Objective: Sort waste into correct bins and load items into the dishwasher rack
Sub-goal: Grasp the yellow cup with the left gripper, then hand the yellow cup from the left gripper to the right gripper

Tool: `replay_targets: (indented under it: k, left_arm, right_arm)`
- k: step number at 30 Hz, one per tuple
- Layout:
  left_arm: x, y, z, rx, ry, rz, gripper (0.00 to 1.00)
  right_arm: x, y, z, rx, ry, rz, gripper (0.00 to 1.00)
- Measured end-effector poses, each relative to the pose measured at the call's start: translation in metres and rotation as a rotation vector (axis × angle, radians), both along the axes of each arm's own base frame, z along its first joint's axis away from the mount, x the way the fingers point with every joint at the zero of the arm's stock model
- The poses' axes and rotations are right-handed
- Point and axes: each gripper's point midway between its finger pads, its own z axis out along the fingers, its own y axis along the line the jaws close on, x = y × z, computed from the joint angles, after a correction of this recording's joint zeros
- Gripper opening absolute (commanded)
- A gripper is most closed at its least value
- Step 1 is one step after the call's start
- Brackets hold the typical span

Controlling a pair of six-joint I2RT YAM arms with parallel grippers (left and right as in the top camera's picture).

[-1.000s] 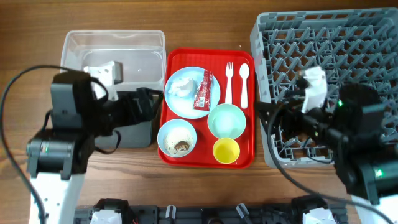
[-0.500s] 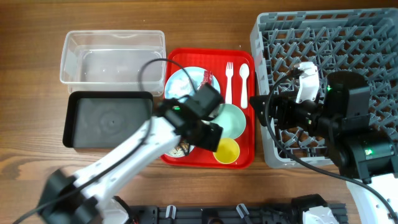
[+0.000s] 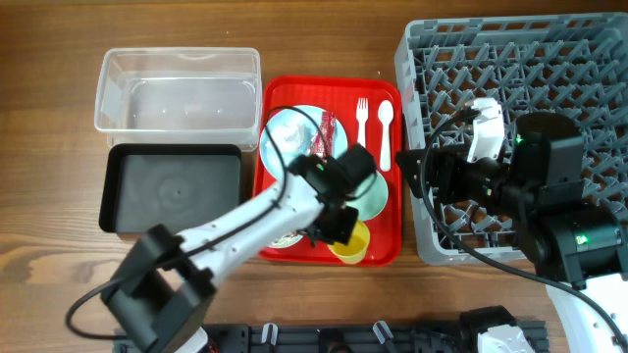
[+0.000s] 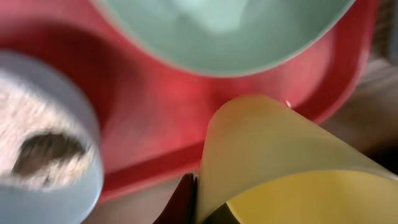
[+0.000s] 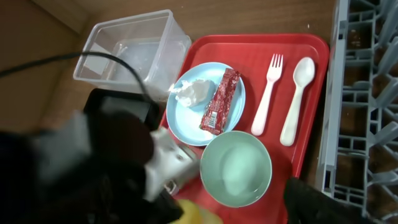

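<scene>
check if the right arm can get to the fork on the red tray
Probably yes: the fork lies uncovered beside the spoon, and the left arm is lower down at the yellow cup.

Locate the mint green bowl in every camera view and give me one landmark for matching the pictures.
Overhead: mint green bowl at the tray's right middle, partly hidden by the left arm.
Left wrist: along the top edge, blurred and cropped.
Right wrist: low centre, below the fork and spoon.
Shared landmark: the red tray beneath the bowl in all three.
</scene>
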Motion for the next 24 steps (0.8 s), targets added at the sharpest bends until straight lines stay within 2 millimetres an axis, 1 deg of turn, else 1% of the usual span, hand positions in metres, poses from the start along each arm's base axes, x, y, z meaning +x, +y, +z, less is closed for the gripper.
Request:
replay_targets:
  k: [2,3,4,5,6,7,8,9,10,11,12,13,15,16,19,24]
  left_arm:
    - [0.01,0.002,0.029,-0.114,0.02,0.054,0.04]
    - [0.019,0.001,0.046,-0.194,0.015,0.079,0.04]
    - [0.032,0.004,0.065,-0.283,-0.008,0.116,0.04]
    - [0.051,0.009,0.093,-0.412,-0.044,0.161,0.04]
    - [0.062,0.015,0.106,-0.47,-0.063,0.19,0.04]
    - [0.073,0.019,0.123,-0.569,-0.074,0.215,0.04]
    - [0.086,0.024,0.145,-0.695,-0.084,0.235,0.04]
    - [0.095,0.029,0.16,-0.791,-0.08,0.246,0.04]
    - [0.1,0.033,0.18,-0.922,-0.064,0.235,0.04]
    - [0.098,0.033,0.192,-0.997,-0.041,0.216,0.04]
    - [0.093,0.03,0.208,-1.089,-0.011,0.174,0.04]
    - [0.086,0.026,0.221,-1.16,0.024,0.134,0.04]
    - [0.076,0.024,0.236,-1.243,0.076,0.089,0.04]
    - [0.071,0.024,0.242,-1.278,0.1,0.07,0.04]
    - [0.066,0.025,0.25,-1.322,0.131,0.047,0.04]
    - [0.063,0.025,0.254,-1.345,0.144,0.032,0.04]
  right_arm:
    - [-0.001,0.0,-0.001,0.005,0.008,0.0,0.76]
    - [-0.002,0.002,0.0,0.009,0.006,0.013,0.74]
    - [-0.004,0.006,0.002,0.019,-0.004,0.045,0.74]
    - [-0.005,0.01,0.004,0.029,-0.014,0.07,0.74]
    - [-0.006,0.012,0.006,0.035,-0.023,0.089,0.74]
    - [-0.007,0.016,0.009,0.046,-0.037,0.113,0.74]
    - [-0.007,0.02,0.014,0.064,-0.058,0.143,0.75]
    - [-0.007,0.026,0.021,0.088,-0.087,0.177,0.75]
    - [-0.008,0.033,0.03,0.118,-0.12,0.221,0.75]
    - [-0.009,0.04,0.039,0.15,-0.157,0.266,0.78]
    - [-0.011,0.05,0.054,0.197,-0.213,0.342,0.79]
    - [-0.013,0.056,0.061,0.229,-0.236,0.39,0.79]
    - [-0.017,0.066,0.068,0.288,-0.247,0.472,0.8]
    - [-0.017,0.068,0.068,0.302,-0.244,0.491,0.8]
    - [-0.019,0.083,0.078,0.365,-0.276,0.596,0.8]
    - [-0.029,0.107,0.093,0.416,-0.325,0.705,0.79]
